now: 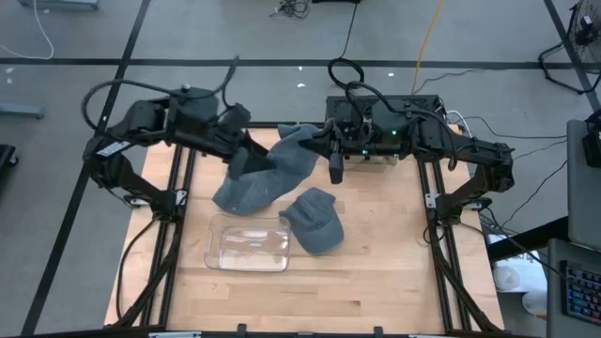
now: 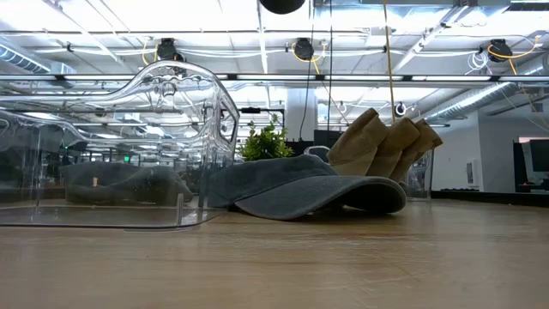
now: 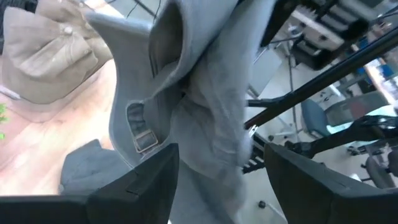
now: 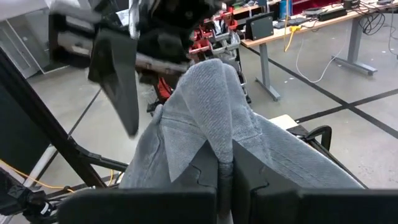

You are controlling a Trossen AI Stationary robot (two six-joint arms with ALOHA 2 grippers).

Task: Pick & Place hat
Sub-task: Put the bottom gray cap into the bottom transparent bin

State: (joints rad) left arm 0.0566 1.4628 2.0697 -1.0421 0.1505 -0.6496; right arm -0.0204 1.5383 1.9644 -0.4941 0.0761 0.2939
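A grey-blue hat hangs high over the table's far middle, between my two grippers. My right gripper is shut on it. My left gripper reaches in from the table's left. Its fingers stand open on either side of the hat's bunched cloth, near the buckle strap. Below, a paler grey-blue hat lies on the table. A dark grey cap rests on its brim and crown beside it. The low view shows no gripper fingers. My right gripper pinches a raised fold of the hat's cloth between its two shut fingers. The fingers come level from the table's right. The cloth drapes down on both sides of them, and the hat is lifted clear of the table.
A clear plastic container stands at the near left, beside the paler hat. Tan hats are stacked at the far right under my right arm. Bare wood stretches along the near edge.
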